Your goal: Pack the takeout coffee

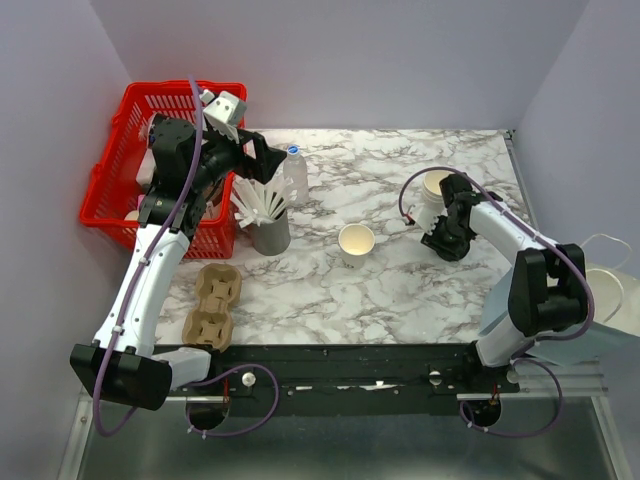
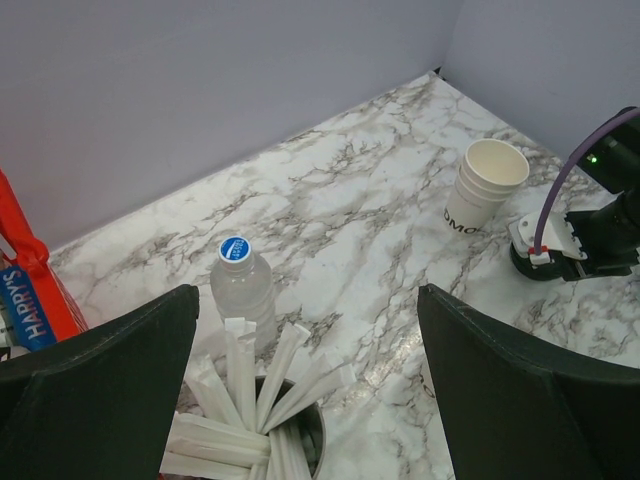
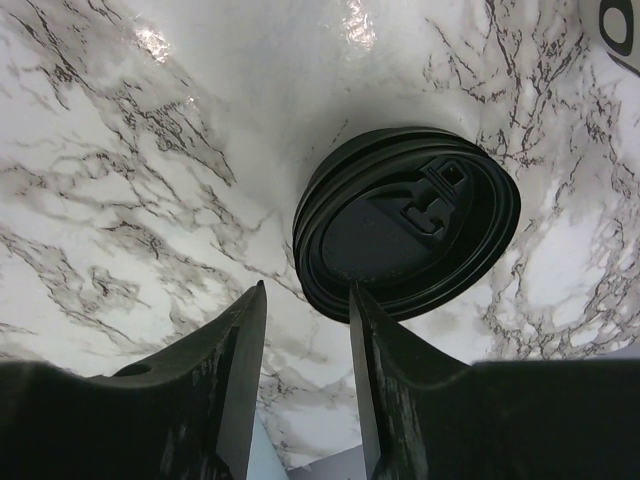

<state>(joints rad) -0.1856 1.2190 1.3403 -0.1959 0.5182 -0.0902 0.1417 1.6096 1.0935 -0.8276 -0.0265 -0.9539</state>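
One cream-white paper cup [image 1: 356, 242] stands open, without a lid, mid-table. A stack of the same cups [image 1: 437, 188] stands at the right rear and also shows in the left wrist view [image 2: 487, 182]. A stack of round black lids [image 3: 405, 220] lies on the marble. My right gripper [image 1: 440, 240] is low over it; in the right wrist view the gripper [image 3: 307, 288] is open by a narrow gap, one fingertip at the lid's rim and nothing between the jaws. My left gripper [image 1: 272, 160] hangs wide open and empty [image 2: 308, 300] above the straw cup.
A grey cup of white straws [image 1: 268, 222] and a clear water bottle [image 1: 294, 170] stand by the red basket [image 1: 120, 160] at the left rear. A brown cardboard cup carrier [image 1: 212, 305] lies front left. Grey walls close the back and sides.
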